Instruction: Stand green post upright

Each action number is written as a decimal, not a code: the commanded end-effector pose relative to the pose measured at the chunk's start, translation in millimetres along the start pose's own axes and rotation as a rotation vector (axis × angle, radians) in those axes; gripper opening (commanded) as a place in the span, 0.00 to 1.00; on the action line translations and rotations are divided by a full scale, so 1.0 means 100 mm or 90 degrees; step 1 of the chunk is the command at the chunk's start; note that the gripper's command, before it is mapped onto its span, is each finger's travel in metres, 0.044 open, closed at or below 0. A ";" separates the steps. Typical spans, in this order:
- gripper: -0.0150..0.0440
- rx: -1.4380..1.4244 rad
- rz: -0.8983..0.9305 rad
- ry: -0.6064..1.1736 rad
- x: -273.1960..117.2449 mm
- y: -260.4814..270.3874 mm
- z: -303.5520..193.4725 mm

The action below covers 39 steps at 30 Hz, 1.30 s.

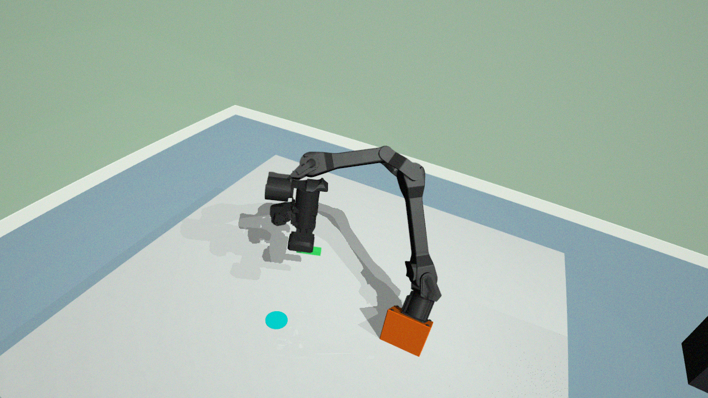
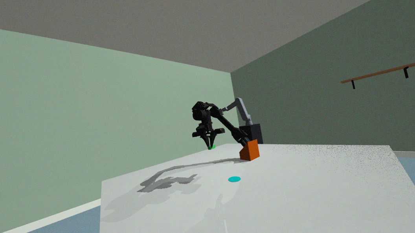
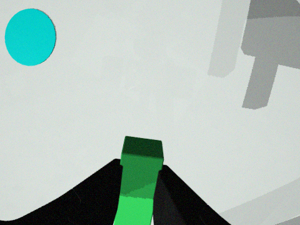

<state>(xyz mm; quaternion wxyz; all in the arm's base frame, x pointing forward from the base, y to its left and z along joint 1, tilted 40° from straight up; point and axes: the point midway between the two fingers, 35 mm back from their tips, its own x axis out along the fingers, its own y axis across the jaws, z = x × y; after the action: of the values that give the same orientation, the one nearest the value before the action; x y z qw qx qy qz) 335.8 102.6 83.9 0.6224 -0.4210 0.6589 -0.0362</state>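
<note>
Green post (image 3: 139, 187) x1 in pincer (image 3: 139, 212), cyan circle (image 3: 30, 37) x1.

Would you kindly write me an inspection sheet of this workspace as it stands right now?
Surface: pale table, arm shadows across it.
Job's things: green post held off the table, not in the cyan circle, which has nothing standing in it.
Clutter: nothing seen.
Grippers: gripper shut on the post, pointing down, apart from the circle.
Cables: nothing seen.
Surroundings: orange base block under the arm; black box at the table's edge; wall shelf; a second grey arm behind.
</note>
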 end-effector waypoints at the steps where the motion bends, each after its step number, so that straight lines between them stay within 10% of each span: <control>1: 0.29 -0.040 0.005 0.004 0.00 0.10 0.05; 39: 0.29 -0.419 0.007 0.023 0.04 1.13 0.47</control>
<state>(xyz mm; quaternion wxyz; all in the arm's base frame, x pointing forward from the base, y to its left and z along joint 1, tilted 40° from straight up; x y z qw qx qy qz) 321.6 189.7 12.0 0.4578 -0.5869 0.6486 0.1593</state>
